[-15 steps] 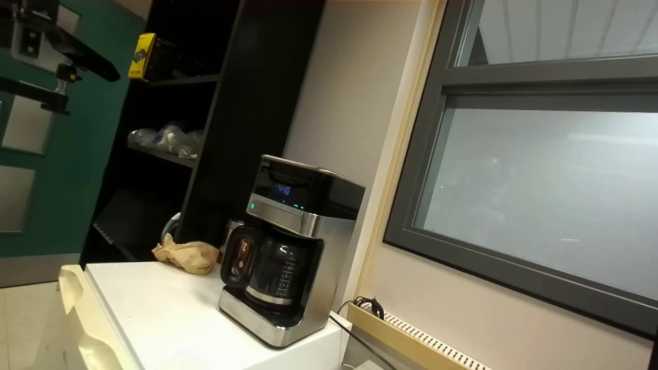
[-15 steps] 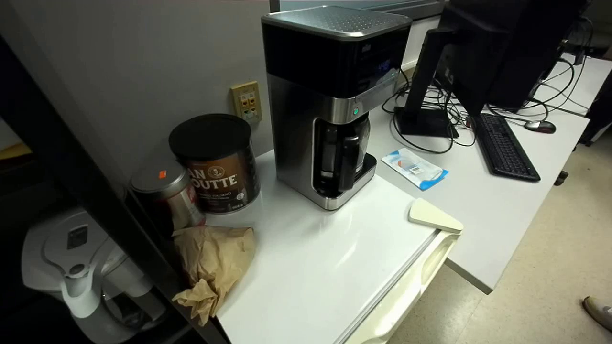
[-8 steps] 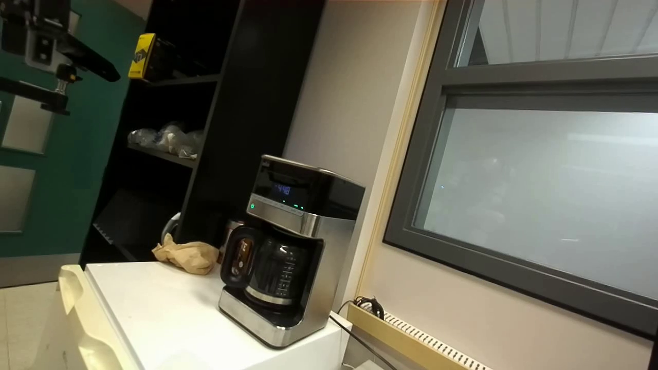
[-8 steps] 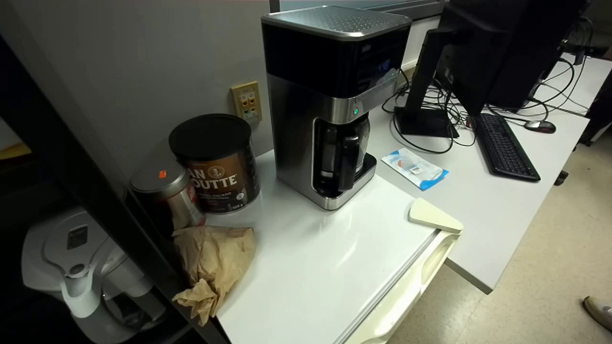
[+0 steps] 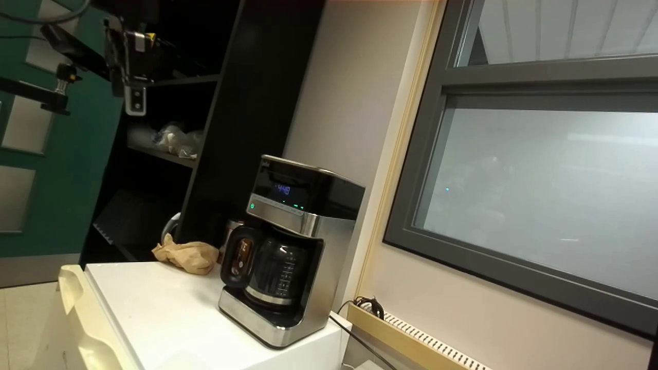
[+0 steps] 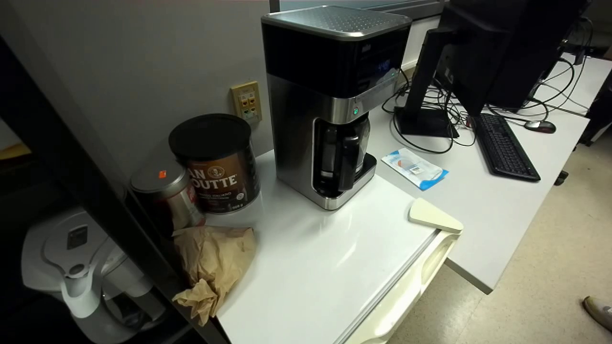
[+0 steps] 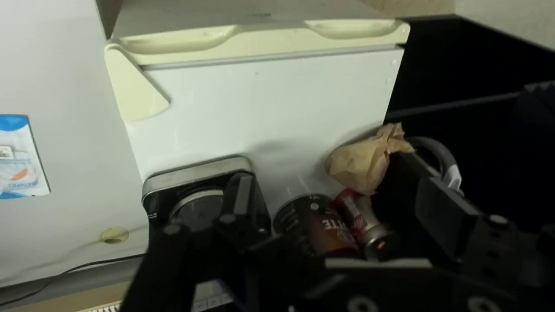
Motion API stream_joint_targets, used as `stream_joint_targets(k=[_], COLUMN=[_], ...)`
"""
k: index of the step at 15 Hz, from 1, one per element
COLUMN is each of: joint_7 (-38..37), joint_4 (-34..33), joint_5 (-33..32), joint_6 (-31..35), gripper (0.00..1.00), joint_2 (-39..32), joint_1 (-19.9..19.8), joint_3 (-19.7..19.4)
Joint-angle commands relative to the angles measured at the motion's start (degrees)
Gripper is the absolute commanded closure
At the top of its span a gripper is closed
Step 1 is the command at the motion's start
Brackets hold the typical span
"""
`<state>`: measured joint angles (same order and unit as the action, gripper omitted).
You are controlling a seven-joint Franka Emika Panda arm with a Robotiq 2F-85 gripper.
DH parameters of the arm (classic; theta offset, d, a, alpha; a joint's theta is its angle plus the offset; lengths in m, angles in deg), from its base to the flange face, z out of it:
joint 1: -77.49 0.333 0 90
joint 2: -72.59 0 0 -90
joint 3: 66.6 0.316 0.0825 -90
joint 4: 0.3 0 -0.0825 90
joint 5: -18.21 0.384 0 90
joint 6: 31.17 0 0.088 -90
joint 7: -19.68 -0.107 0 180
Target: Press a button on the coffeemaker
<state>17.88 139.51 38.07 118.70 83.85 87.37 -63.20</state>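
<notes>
Because the gripper (image 7: 336,197) hangs higher than the coffeemaker (image 6: 330,102) and apart from it, we judge the approach to be the step in hand; no press is under way. In the wrist view, its fingers (image 7: 444,212) stand wide apart and grasp nothing. We locate the coffeemaker upright on the white cabinet (image 6: 334,272), near the wall (image 6: 143,86), with a large brown canister (image 6: 215,167) beside it. In an exterior view, the display (image 5: 282,189) is lit, and a green power light (image 5: 252,206) glows just below one end of the button strip (image 5: 277,204). For the next move, we advise bringing the fingers together into one firm tip, lowering it to the button strip, aligning it, then pressing squarely and lightly, since a hard push could slide the coffeemaker. We cannot tell which button is intended.
</notes>
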Motion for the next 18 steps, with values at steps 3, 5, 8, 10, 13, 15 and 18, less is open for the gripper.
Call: stream_joint_targets(k=[3,5,8,10,13,15,18], joint_7=[5.6,9.2,14.6,17.7,21.8,24.5,28.2], joint_4=[-5.3,-6.7,-9.5,-11.5,-14.3,-16.1,-18.7], joint_5=[15.7,22.9,33.0,38.6,45.2,49.5,55.7], joint_6=[15.0,19.2,23.7,25.4,26.4,26.4,25.5], gripper=[0.51,0.68,0.9,1.0,1.0,1.0,1.0], joint_2=[-9.0,-11.0,-13.9,-15.5,-17.7,-19.2,-21.7], joint_1=[1.0,1.1,0.4,-0.3,-1.6,-2.9,-5.2], joint_3=[-2.7,-2.8,-2.4,-2.1,-2.1,-2.1,-2.1])
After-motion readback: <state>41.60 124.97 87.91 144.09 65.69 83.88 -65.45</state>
